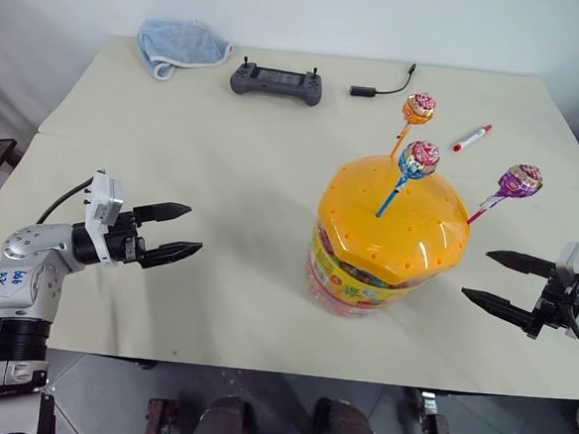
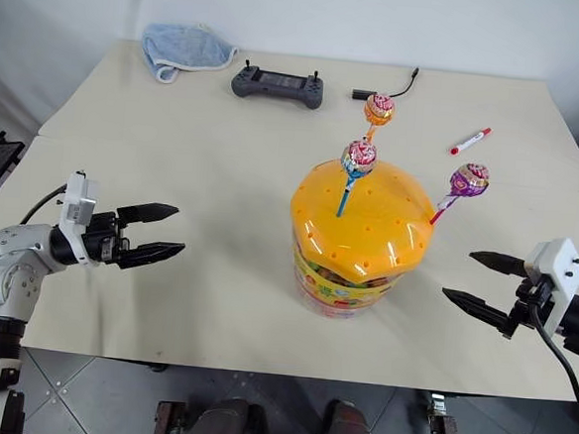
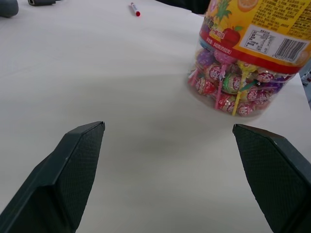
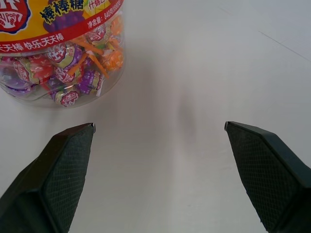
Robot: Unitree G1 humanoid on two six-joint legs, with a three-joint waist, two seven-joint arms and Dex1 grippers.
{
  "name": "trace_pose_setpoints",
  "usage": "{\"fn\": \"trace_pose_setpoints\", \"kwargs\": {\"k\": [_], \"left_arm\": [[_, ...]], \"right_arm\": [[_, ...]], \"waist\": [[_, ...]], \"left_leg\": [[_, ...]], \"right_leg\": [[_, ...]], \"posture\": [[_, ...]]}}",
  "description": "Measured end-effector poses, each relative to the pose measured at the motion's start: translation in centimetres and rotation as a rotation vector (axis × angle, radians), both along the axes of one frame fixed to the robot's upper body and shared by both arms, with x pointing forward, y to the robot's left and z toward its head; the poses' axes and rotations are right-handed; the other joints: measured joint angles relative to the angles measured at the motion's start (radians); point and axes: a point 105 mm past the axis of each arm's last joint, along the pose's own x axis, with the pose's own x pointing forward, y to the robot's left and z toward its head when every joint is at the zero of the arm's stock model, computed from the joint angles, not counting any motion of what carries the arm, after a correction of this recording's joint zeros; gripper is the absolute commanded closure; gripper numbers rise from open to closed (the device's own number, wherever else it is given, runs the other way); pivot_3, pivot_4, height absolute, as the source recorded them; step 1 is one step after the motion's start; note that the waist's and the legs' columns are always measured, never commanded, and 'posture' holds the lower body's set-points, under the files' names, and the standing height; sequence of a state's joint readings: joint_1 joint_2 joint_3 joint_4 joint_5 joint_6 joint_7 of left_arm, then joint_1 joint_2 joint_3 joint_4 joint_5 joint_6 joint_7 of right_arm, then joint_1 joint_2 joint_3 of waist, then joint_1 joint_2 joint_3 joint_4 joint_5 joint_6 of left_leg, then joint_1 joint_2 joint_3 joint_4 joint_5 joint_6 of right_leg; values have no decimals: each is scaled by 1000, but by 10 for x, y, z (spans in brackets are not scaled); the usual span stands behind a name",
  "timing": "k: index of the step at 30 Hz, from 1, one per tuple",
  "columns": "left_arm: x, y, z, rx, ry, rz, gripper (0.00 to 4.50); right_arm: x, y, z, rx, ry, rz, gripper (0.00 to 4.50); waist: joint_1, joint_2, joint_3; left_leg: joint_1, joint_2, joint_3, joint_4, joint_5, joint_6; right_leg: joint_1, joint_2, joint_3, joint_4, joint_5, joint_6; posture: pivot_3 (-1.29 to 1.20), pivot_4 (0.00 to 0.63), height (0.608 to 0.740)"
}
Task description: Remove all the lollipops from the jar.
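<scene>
The jar point(image 1: 387, 244), a clear tub with a domed orange lid and a yellow-red label, stands right of the table's middle. Three lollipops stick up from holes in its lid: an orange one point(image 1: 418, 108) at the back, a blue multicolour one point(image 1: 419, 159) in the middle and a purple one point(image 1: 520, 180) at the right. More wrapped candies show through the jar's wall point(image 3: 228, 82). My left gripper point(image 1: 176, 232) hovers open well to the jar's left, pointing at it. To the right of the jar, my right gripper point(image 1: 498, 281) is open too and holds nothing.
A blue cloth point(image 1: 180, 46) lies at the table's back left, with a dark handheld controller point(image 1: 276, 81) and a black cable point(image 1: 378, 86) beside it. A red-and-white marker pen point(image 1: 471, 137) lies behind the jar. The table's front edge point(image 1: 259, 370) runs close below both grippers.
</scene>
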State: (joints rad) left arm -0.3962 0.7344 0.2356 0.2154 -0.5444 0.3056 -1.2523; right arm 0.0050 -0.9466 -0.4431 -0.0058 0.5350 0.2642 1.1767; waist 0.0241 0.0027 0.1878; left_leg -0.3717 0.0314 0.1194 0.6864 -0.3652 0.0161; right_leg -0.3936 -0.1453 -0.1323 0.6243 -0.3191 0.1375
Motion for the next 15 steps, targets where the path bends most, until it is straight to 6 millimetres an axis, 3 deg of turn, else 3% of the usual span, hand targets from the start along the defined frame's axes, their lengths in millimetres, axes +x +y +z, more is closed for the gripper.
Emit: {"fn": "trace_pose_setpoints", "kwargs": {"k": [8,15], "left_arm": [[2,-3,7,-5,-8,-17,0],[-2,-10,24,11,-6,-78,0]], "right_arm": [[-9,-4,16,42,-30,-48,30],[-22,6,57,148,-74,-134,30]], "waist": [[0,0,0],[3,-1,-1]], "left_leg": [[0,0,0,2,0,0],[-1,0,-2,5,0,1]], "right_leg": [[0,0,0,1,0,0],[1,0,0,3,0,0]], "posture": [[0,150,740],[0,150,740]]}}
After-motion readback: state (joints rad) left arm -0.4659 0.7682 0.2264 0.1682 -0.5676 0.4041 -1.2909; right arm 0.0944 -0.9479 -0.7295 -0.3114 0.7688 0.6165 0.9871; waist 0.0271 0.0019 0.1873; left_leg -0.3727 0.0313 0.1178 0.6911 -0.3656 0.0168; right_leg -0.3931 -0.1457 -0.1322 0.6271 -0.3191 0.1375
